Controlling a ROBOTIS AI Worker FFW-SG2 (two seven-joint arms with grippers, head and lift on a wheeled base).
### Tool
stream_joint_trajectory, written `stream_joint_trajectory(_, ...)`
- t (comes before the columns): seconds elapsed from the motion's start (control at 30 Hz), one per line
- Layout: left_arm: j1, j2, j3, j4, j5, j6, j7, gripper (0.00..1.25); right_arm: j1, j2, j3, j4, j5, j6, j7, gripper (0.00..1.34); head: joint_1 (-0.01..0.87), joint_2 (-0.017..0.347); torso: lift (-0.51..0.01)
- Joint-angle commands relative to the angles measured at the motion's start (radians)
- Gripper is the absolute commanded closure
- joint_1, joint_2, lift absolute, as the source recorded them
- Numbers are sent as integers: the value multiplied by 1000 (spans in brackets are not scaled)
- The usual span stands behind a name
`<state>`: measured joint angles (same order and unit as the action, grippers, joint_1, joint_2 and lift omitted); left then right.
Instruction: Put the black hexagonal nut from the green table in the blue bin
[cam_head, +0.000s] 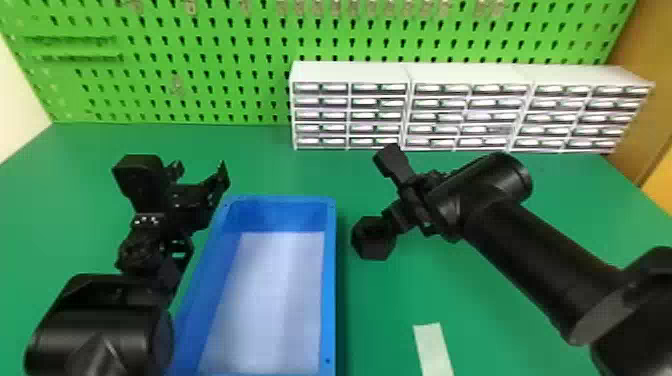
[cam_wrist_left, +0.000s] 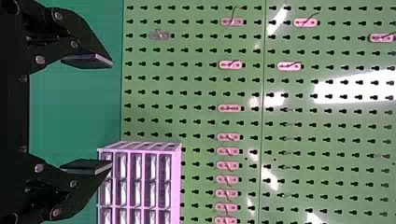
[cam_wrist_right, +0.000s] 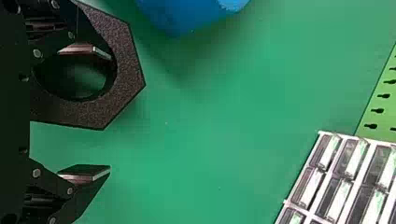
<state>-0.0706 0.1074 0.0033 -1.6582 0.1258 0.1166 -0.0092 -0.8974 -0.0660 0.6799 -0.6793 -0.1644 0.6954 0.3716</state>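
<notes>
So the nut (cam_head: 374, 239) is at the right gripper (cam_head: 384, 192), over the table (cam_head: 380, 300), to the right of the bin (cam_head: 327, 280) and outside it. The right gripper's fingers are spread apart, so the nut isn't pinched between the two pads; it's up against one finger. I can't tell if that finger actually goes through the hole or just overlaps it, or if the nut touches the table. The left gripper (cam_head: 201, 169) is wide open too, over the table by the bin's far left corner.

Stuff that's hard to see: the left arm (cam_head: 100, 325) covers part of the bin's left wall, and the near end of the bin runs off the bottom edge. Same for the pale strip (cam_head: 432, 345), cut off down there. The hooks on the pegboard (cam_head: 240, 50) are pretty mushy from the head.

The right wrist view gives you what the head doesn't: the nut's speckled face, one pad (cam_wrist_right: 81, 48) showing against the hole, and the other finger well apart from it. Part of the nut is behind the gripper there. The left wrist view gets the pink hooks (cam_wrist_left: 229, 108) way clearer, plus a cut-off corner of the drawers (cam_wrist_left: 140, 182).
</notes>
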Motion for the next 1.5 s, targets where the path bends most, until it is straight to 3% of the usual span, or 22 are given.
stream_joint_trajectory(0.0, -2, 0, 0, 0, 0, 0, 0, 486, 0, 0, 1, 9, -3, -5, -3, 426, 686, 51, -96)
stream_joint_trajectory(0.6, -3, 0, 0, 0, 0, 0, 0, 486, 0, 3, 14, 23, -10, -7, -11, 473, 686, 51, -96)
stream_joint_trajectory(0.9, -3, 0, 0, 0, 0, 0, 0, 486, 2, 3, 26, 26, -17, -5, -11, 700, 686, 51, -96)
stream_joint_trajectory(1.1, -2, 0, 1, 0, 0, 0, 0, 486, 3, 3, 32, 26, -15, -4, -11, 987, 686, 51, -96)
stream_joint_trajectory(1.47, 0, 0, 1, 0, -2, 0, 0, 486, 3, 3, 41, 24, -4, 3, -11, 1026, 686, 51, -96)
